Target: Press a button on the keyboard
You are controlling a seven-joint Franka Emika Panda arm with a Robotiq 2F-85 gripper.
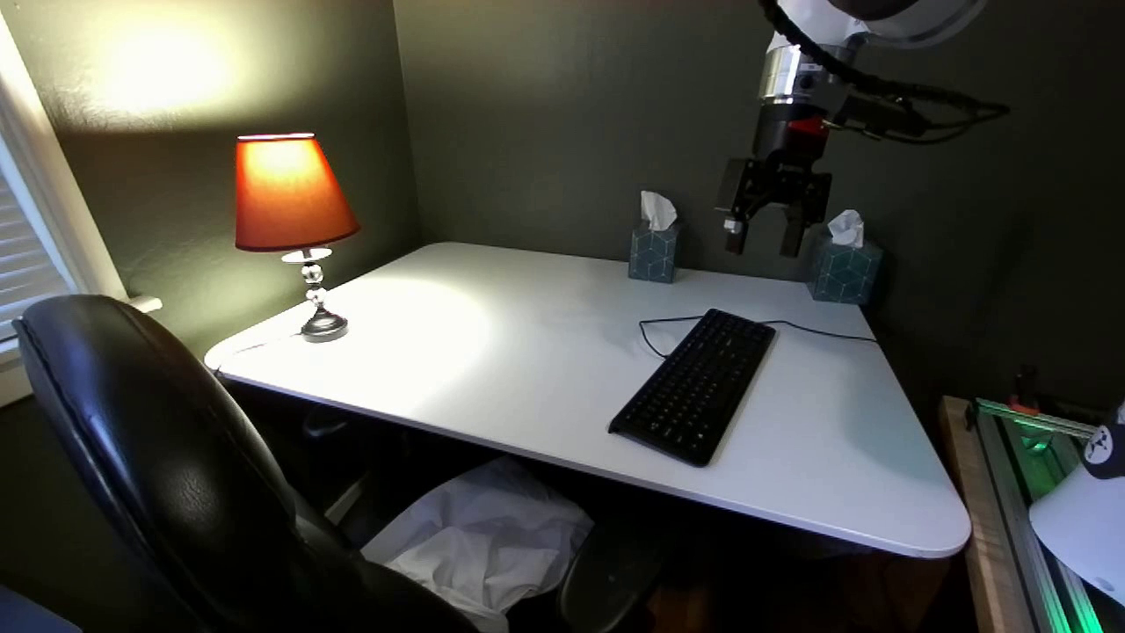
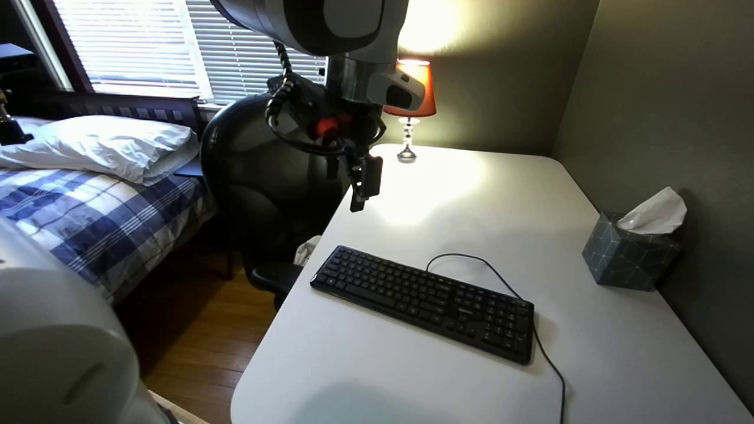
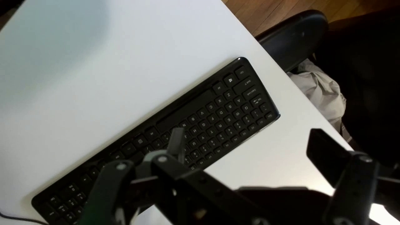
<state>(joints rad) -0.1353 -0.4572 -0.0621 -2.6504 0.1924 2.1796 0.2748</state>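
Note:
The black keyboard (image 1: 699,391) lies flat on the white desk (image 1: 536,352). It also shows in an exterior view (image 2: 421,301) with its thin dark cable behind it and past its near end. My gripper (image 1: 763,248) hangs fingers down, well above the desk and apart from the keyboard. It also shows in an exterior view (image 2: 364,197). In the wrist view the gripper (image 3: 247,136) is wide open with nothing between its fingers. The keyboard (image 3: 215,114) runs diagonally there, and the left finger and linkage hide part of its keys.
Two tissue boxes (image 1: 653,255) (image 1: 845,271) stand along the back of the desk. A red-shaded lamp (image 1: 290,198) stands at the far end. A black chair (image 1: 149,440) is at the desk's front edge; its armrest (image 3: 295,39) shows in the wrist view.

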